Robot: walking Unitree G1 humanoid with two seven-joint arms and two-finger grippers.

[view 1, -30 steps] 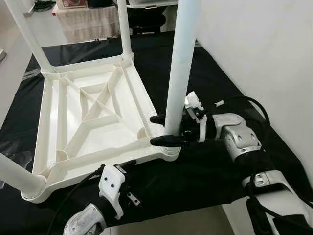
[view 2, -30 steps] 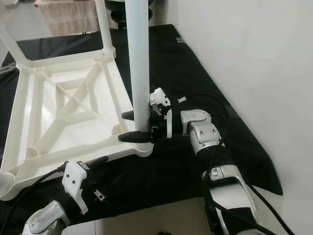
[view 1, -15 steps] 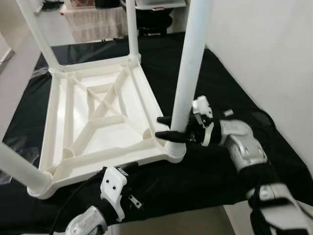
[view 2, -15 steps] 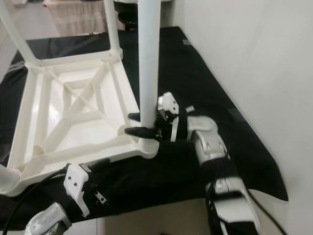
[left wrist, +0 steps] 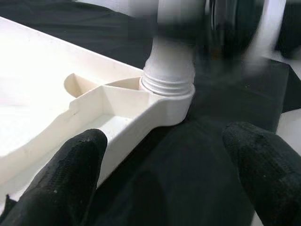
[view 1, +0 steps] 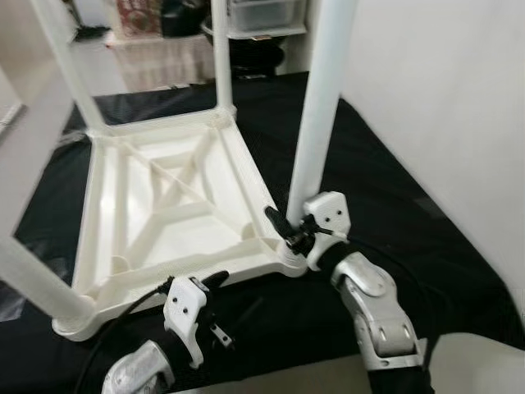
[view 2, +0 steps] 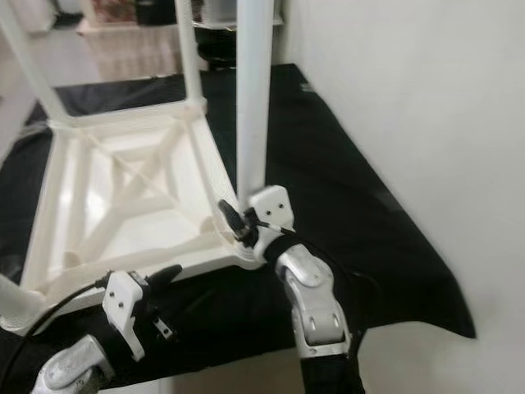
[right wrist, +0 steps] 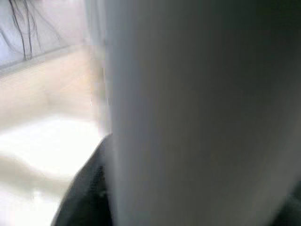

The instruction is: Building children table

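A white plastic children's table [view 1: 111,283] lies upside down on a black cloth, its ribbed underside facing up. Its legs stand upright in the corner sockets. My right gripper [view 1: 289,232] is at the foot of the near-right leg [view 1: 316,123], just above the socket [left wrist: 168,84], and is shut on that leg. In the right wrist view the leg [right wrist: 197,113] is very close and blurred. My left gripper [view 1: 216,305] hovers low over the cloth by the table's front edge. It is open, with its fingers [left wrist: 70,174] wide apart and nothing between them.
The black cloth [view 1: 394,213] covers a work table under the children's table. A white wall [view 1: 443,98] rises close on the right. At the back stand a cloth-draped piece of furniture [view 1: 160,57] and a storage bin [view 1: 258,15]. Bare floor [view 1: 476,361] shows below the cloth's near edge.
My right arm has swung from the right of the leg to its near side, gripper still at the leg's foot. The camera has shifted. The left gripper has stayed put.
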